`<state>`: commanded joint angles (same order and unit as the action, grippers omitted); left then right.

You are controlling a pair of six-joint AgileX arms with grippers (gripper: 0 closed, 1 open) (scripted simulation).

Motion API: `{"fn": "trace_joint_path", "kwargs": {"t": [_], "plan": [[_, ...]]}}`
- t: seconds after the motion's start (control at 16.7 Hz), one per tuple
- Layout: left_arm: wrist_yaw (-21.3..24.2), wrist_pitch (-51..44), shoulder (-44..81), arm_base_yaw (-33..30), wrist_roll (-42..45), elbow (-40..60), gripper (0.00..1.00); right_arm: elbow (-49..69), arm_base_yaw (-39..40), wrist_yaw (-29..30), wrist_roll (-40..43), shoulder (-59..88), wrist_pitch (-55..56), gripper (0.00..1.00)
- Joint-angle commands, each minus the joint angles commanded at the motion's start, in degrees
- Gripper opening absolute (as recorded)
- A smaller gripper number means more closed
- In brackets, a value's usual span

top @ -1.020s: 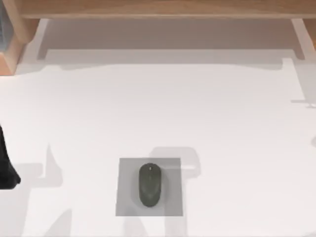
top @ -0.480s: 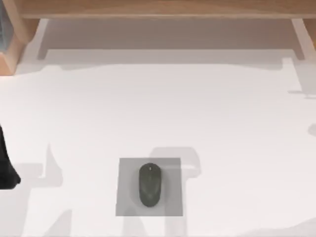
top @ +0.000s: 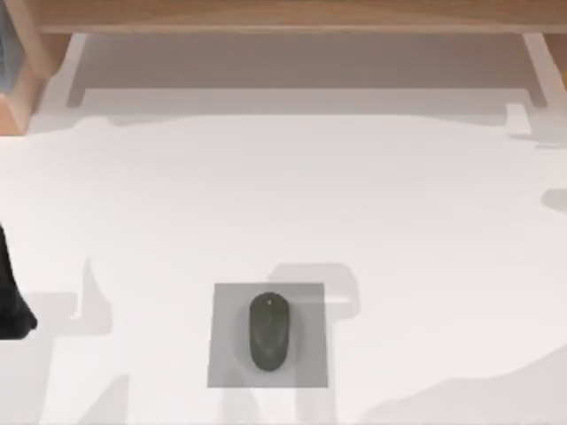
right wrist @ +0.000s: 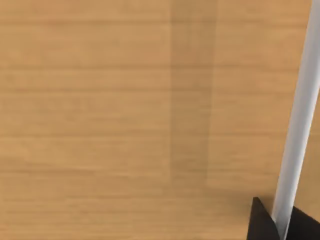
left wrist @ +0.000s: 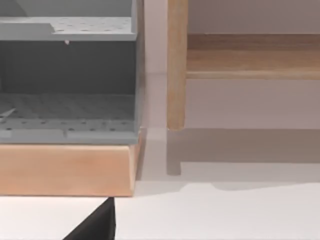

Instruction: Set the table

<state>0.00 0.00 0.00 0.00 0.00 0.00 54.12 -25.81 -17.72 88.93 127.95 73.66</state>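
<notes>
Dark grey mouse [top: 268,331] lying centred on a small grey square pad [top: 225,354], near the front edge of the white surface [top: 292,204], which spans the whole top view. Left arm [top: 11,297] at the surface's left edge; its pincer's opening cannot be told. Light-brown wooden frame [top: 283,15] along the far edge, grey perforated shelves [left wrist: 67,107] at the far left corner.
</notes>
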Motion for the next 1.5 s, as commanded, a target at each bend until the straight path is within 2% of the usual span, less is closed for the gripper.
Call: {"fn": "trace_joint_path", "kwargs": {"t": [0.24, 0.6, 0.9, 1.5], "plan": [[0.0, 0.0, 0.0, 0.0, 0.0, 0.0, 1.0, 2.0, 0.4, 0.4, 0.1, 1.1, -1.4, 0.0], [0.0, 0.0, 0.0, 0.0, 0.0, 0.0, 1.0, 15.1, 2.9, 3.1, 0.0, 6.6, -8.4, 0.0], [0.0, 0.0, 0.0, 0.0, 0.0, 0.0, 1.0, 16.0, 3.2, 3.4, -0.1, 7.1, -9.1, 0.0], [0.0, 0.0, 0.0, 0.0, 0.0, 0.0, 1.0, 16.0, 3.2, 3.4, -0.1, 7.1, -9.1, 0.75]]}}
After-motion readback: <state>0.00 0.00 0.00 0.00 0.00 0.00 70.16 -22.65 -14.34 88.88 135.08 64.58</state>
